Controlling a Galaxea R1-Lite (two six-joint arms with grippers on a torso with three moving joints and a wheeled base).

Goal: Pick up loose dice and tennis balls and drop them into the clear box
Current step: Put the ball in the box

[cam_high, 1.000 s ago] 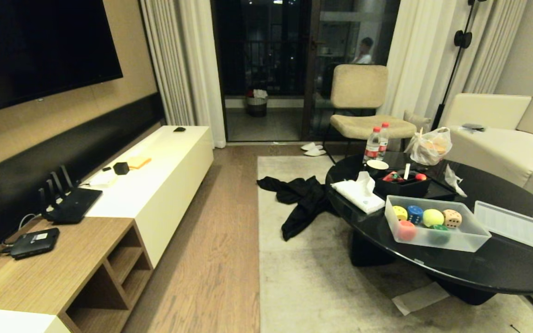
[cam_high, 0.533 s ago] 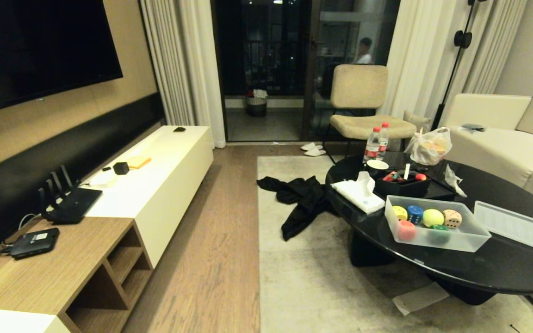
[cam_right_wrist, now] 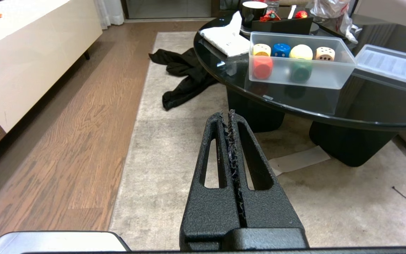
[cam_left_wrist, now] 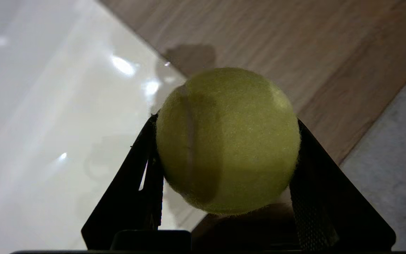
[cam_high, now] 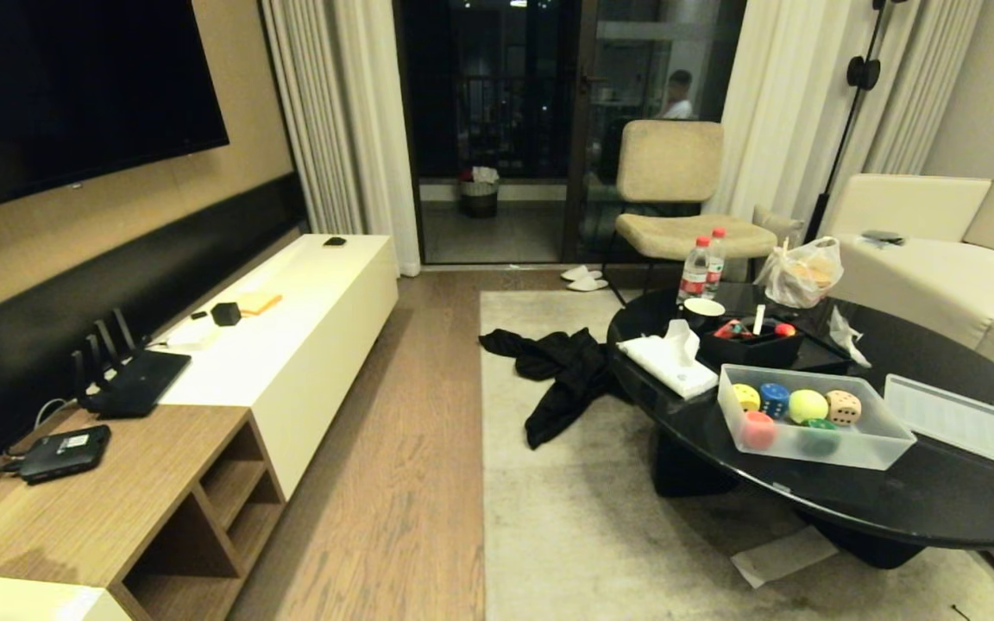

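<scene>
Right now the left gripper has its two black ribbed fingers pressed on either side of a fuzzy yellow-green tennis ball, jaws abt halfway apart, ball wedged between them w/ its pale seam curving down one side. Below the ball: a glossy white cabinet top w/ light glare, then wood-grain floor and a corner of grey rug. In the head view only a sliver of yellow-green shows at the far left edge, over the wood-veneer shelf unit.

The right gripper, matte black w/ pebbled texture and slotted fingers, has its jaws pressed fully together w/ nothing in them; it hangs over the beige rug, well apart from the table.

The translucent whitish rectangular plastic box sits near the front-left edge of the oval black glass table, top open. Inside: a yellow die, blue die, a second tennis ball, beige die, w/ a red-orange die and green die in front. Its flat ribbed lid lies just beside it on the right. Behind the box are a white tissue pack and a black organiser tray. Wide open strip of rug and floor runs between the shelf unit and table; a crumpled black cloth lies by the table's left edge.
</scene>
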